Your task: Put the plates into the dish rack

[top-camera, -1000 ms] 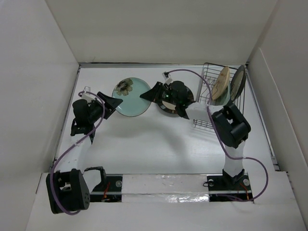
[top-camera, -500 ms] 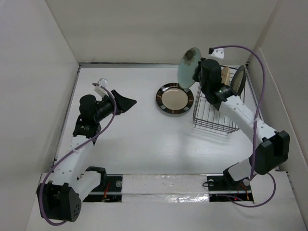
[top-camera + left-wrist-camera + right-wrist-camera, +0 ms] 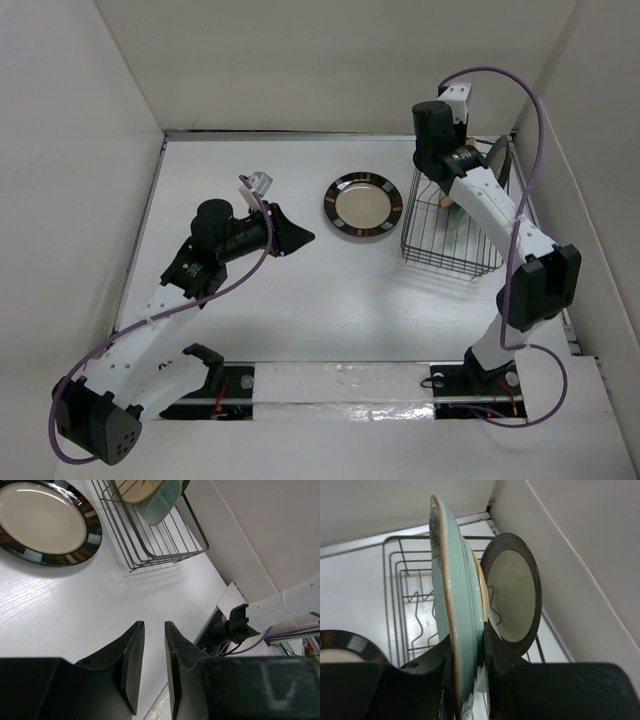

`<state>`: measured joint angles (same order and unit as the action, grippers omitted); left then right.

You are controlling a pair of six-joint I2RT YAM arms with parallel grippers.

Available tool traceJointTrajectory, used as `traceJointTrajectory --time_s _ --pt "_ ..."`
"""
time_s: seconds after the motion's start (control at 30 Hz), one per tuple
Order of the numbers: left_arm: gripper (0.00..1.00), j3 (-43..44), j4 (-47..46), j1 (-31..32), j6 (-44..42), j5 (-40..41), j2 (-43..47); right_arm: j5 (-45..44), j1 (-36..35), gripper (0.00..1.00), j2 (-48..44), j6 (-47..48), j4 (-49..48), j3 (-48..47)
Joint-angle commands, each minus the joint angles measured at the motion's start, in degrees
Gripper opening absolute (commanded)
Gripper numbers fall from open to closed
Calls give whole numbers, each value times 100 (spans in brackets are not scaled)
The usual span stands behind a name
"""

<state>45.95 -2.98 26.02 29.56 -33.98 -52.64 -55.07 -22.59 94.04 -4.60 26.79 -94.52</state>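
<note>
Right wrist view: the right claw (image 3: 469, 635) clenches the pale green plate (image 3: 455, 580) by its lower rim, keeping it on edge so it can slot between the bars of the dish rack (image 3: 400, 570), far right on the desk (image 3: 300, 310). Whether it is seated is unclear. Behind it the tan plate (image 3: 481, 587) and grey-brown-rimmed plate (image 3: 512, 592) stand racked. The black-rimmed plate (image 3: 363, 205) lies flat just left of the rack. The left claw (image 3: 154, 630), empty with only a slim gap between its jaws, hovers to that plate's left, likely lining up for it.
</note>
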Motion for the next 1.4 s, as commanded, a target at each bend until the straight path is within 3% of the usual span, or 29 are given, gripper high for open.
traceJointTrajectory --time_s 0.0,0.47,0.73,0.97,1.0,1.1,1.13,1.23,1.37 --pt "20 370 254 140 -416 303 149 -584 96 0 210 381 -156 -620" --pt "32 371 290 193 -469 444 17 110 536 0 818 65 -463 -278" --pt "55 309 237 193 -460 804 26 1313 888 0 712 -716 -1184 811" --pt "59 283 254 193 -442 1129 -202 1648 1011 0 756 -1218 -1702 1374" --pt "59 283 263 193 -442 1156 -246 1683 1011 4 739 -1288 -1773 1479" --pt "59 282 289 193 -416 1288 -457 1649 1011 38 555 -1403 -1896 1681" --pt "59 309 290 193 -381 1314 -605 1622 1011 56 476 -1421 -1914 1717" --pt "59 449 290 193 -328 1376 -1018 1631 1011 86 177 -1421 -1923 1735" --pt "59 940 639 193 -407 1726 -1844 1719 888 100 -297 -1272 -2001 1744"
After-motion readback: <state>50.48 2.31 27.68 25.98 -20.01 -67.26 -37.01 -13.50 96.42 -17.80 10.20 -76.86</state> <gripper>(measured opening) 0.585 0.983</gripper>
